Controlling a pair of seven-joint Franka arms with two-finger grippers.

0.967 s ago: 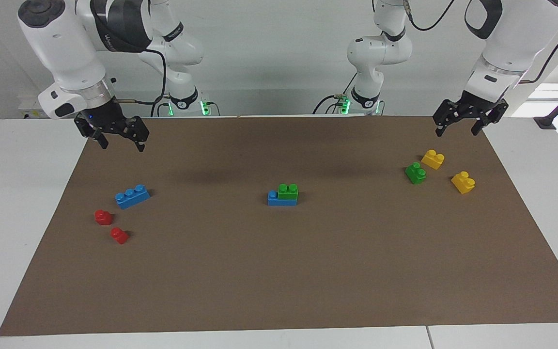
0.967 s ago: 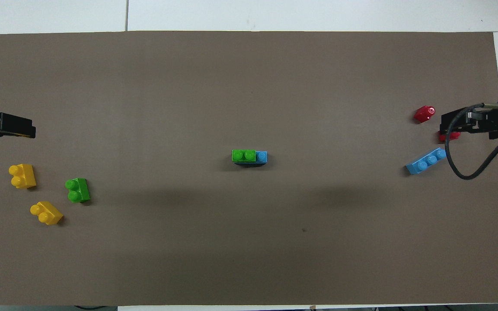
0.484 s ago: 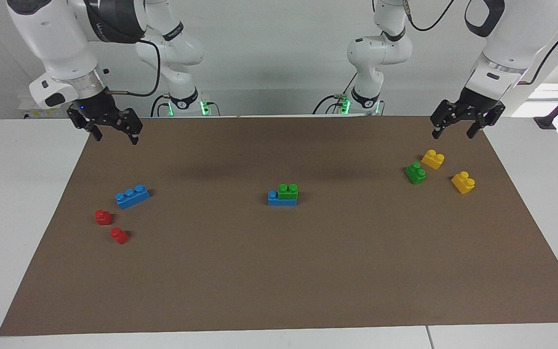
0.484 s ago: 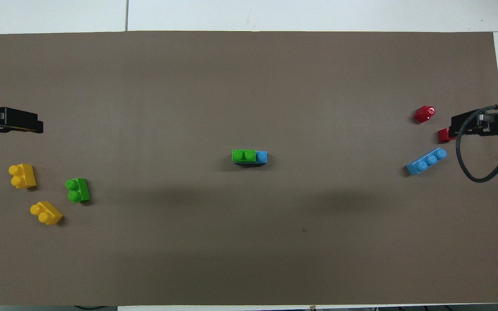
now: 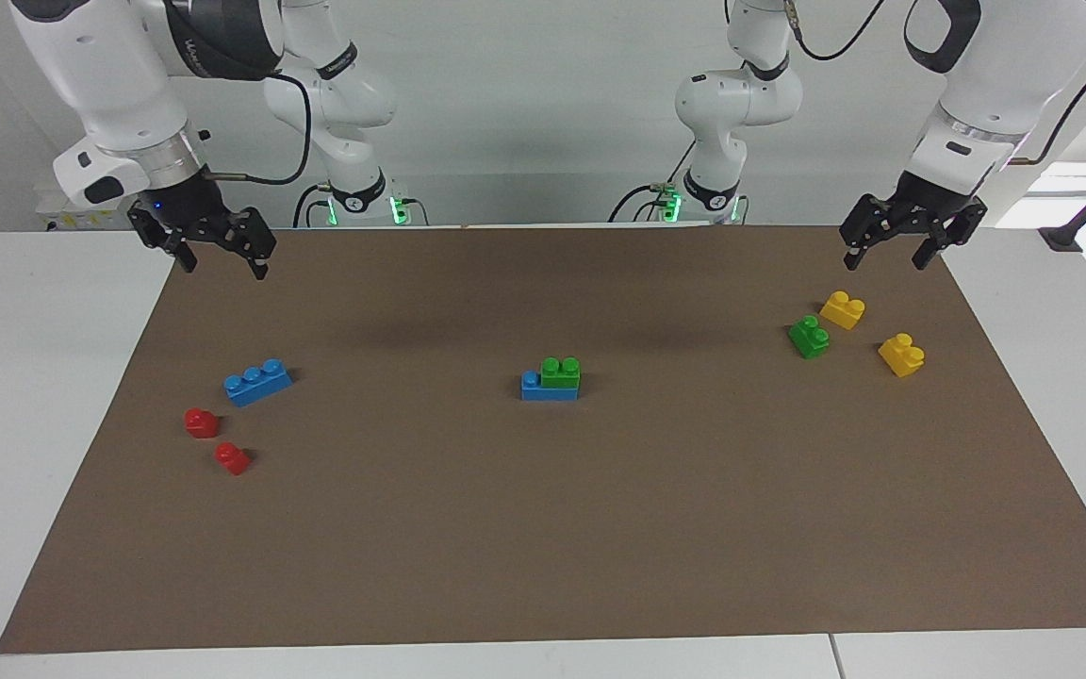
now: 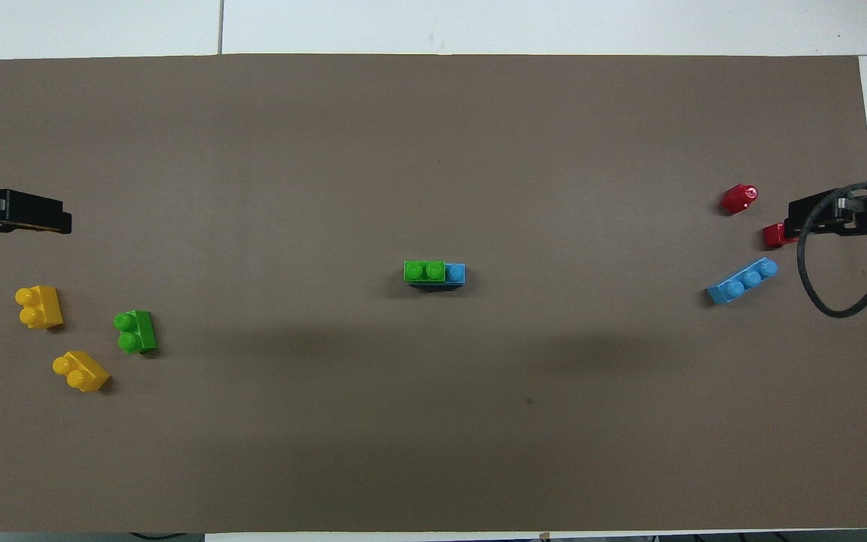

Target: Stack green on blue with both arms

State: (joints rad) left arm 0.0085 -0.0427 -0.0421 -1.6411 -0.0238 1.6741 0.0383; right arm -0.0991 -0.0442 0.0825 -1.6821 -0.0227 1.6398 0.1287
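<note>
One green brick [image 5: 561, 372] already sat pressed onto a blue brick [image 5: 548, 388] at the middle of the brown mat [image 5: 543, 528], covering two of its three studs and leaving one end stud bare. We judged this pair to be the finished stack, so at least one round of the task was done.

A second green brick [image 5: 809, 336] lay loose on the mat toward the left arm's end of the bench [image 5: 43, 377], just beside one yellow brick [image 5: 842, 309] and near another yellow brick [image 5: 900, 355]. A second blue brick [image 5: 257, 381] lay loose toward the right arm's end, well apart from that green one, with two red bricks, one [image 5: 201, 422] and the other [image 5: 232, 458], a little farther from the robots. If the task called for a second stack, we judged that it had not been started: neither loose brick was touched.

We found the left hand [image 5: 892, 253] raised over the mat's edge at its own end, fingers spread and holding nothing. We found the right hand [image 5: 219, 258] likewise raised over the side edge of the mat at its end, fingers spread and empty. Both arms stood clear of the central stack, which rested without support. In the overhead view, the right hand partly covered one red brick, yet the facing view showed it well above the mat.
</note>
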